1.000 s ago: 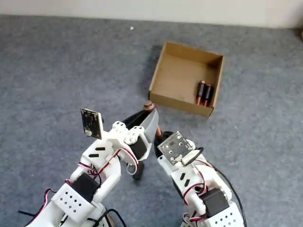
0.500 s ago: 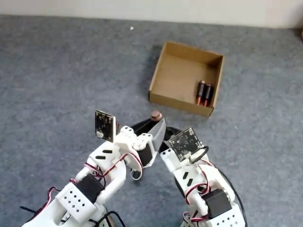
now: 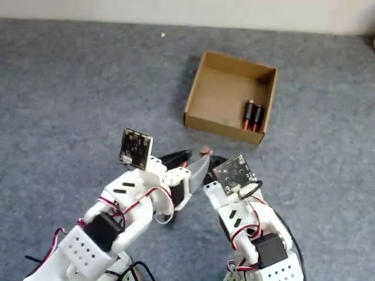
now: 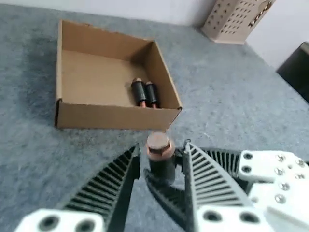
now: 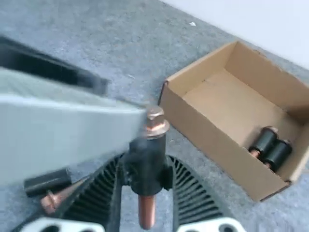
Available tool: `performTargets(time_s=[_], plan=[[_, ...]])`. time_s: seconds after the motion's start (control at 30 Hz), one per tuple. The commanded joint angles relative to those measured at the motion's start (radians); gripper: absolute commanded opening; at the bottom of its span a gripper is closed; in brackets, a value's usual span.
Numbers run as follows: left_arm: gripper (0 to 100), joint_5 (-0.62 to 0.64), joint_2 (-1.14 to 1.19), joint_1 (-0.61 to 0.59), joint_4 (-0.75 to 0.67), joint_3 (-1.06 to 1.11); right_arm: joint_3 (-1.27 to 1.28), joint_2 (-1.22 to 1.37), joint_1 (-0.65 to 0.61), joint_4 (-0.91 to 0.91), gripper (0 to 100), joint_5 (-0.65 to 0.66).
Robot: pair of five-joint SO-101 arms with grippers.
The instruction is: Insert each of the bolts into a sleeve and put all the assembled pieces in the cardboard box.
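Pinching the upright sleeve (image 5: 145,166) (bolt head (image 5: 155,121) up) are right fingers (image 5: 190,188); left fingers (image 4: 203,179) spread.

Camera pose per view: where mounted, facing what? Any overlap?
High: fixed overhead, facing down; left arm and right arm in the foreground, cardboard box beyond.
Left wrist: on the left arm, facing along the left gripper to the bolt and box.
Right wrist: on the right arm, facing past the right gripper, shut on the sleeve, to the box.
Shared: all show the box with two assembled pieces.

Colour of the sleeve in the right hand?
The sleeve is black; clearest in the right wrist view.
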Motion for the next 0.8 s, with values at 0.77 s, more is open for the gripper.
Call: performTargets(time_s=[0.77], plan=[[1, -0.133, -0.499, -0.611, 0.428, -0.001, -0.397, 0.377, 0.183, -0.035, 0.5, -0.006]])
